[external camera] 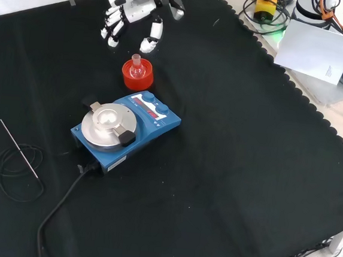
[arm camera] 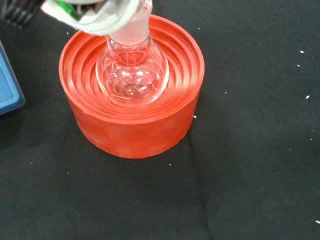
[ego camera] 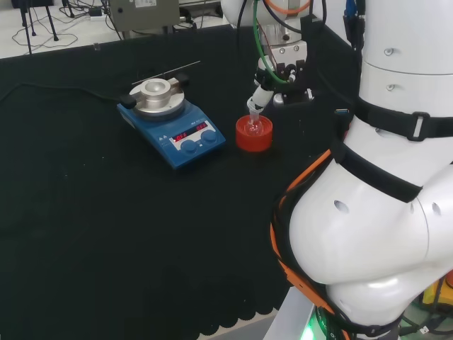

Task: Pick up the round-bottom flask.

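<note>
near the far edge of the black cloth [external camera: 228, 169], as the front view shows it, the small round-bottom flask [external camera: 137, 67] sits upright in a red ribbed stand [external camera: 137, 75]. just in front of the stand is a blue hotplate stirrer [external camera: 125, 130] with a round metal top. a thin metal rod [external camera: 19, 149] and a coil of black cable [external camera: 18, 172] lie toward the left edge of the cloth, well apart from the flask.

the hand [external camera: 132, 14] hangs above and a little behind the flask, with fingers spread and only relaxed, holding nothing. in the head view one fingertip [ego camera: 255, 106] comes down very near the flask's neck; i cannot tell if it touches already. in the wrist view the bulb lies in the middle of the ribbed hollow and the neck [arm camera: 134, 31] rises toward a blurred white part of the hand.

i think the risk is in the closing. the neck is short and clear glass is smooth, so if the fingers close a little to one side, they may push the neck and tip the flask in the hollow. the stand is light looking and not fixed, so it may slide toward the stirrer. if the fingers catch the rim of the stand too, the stand could lift with the flask and then drop.
</note>
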`<action>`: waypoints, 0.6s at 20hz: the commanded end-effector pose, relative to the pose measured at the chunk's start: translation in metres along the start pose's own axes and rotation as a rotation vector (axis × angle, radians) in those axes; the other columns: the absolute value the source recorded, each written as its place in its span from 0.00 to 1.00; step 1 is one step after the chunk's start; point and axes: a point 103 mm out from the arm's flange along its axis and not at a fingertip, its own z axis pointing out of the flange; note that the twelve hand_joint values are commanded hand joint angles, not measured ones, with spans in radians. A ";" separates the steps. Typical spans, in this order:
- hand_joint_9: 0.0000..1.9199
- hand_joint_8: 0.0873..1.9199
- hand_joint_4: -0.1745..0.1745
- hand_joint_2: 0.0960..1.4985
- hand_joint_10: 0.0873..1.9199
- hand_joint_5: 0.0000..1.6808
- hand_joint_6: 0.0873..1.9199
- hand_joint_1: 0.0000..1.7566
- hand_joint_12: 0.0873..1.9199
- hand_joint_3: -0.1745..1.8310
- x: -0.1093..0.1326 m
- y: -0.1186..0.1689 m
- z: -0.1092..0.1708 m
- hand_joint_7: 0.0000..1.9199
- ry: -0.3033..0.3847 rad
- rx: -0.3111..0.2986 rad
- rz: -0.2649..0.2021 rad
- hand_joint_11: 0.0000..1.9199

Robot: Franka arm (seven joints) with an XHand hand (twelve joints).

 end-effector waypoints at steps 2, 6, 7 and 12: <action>0.11 0.25 0.36 0.38 0.32 0.32 0.00 0.48 0.56 0.43 -0.004 0.004 0.009 0.06 0.010 -0.007 -0.003 0.00; 0.11 0.25 0.36 0.38 0.32 0.32 0.00 0.48 0.56 0.43 -0.004 0.007 0.015 0.07 0.007 0.001 -0.005 0.00; 0.11 0.25 0.36 0.38 0.32 0.32 0.00 0.48 0.56 0.43 -0.004 0.008 0.017 0.07 0.007 0.004 -0.006 0.00; 0.12 0.25 0.36 0.38 0.32 0.32 0.00 0.48 0.56 0.43 0.005 0.012 0.024 0.07 0.000 0.011 -0.007 0.00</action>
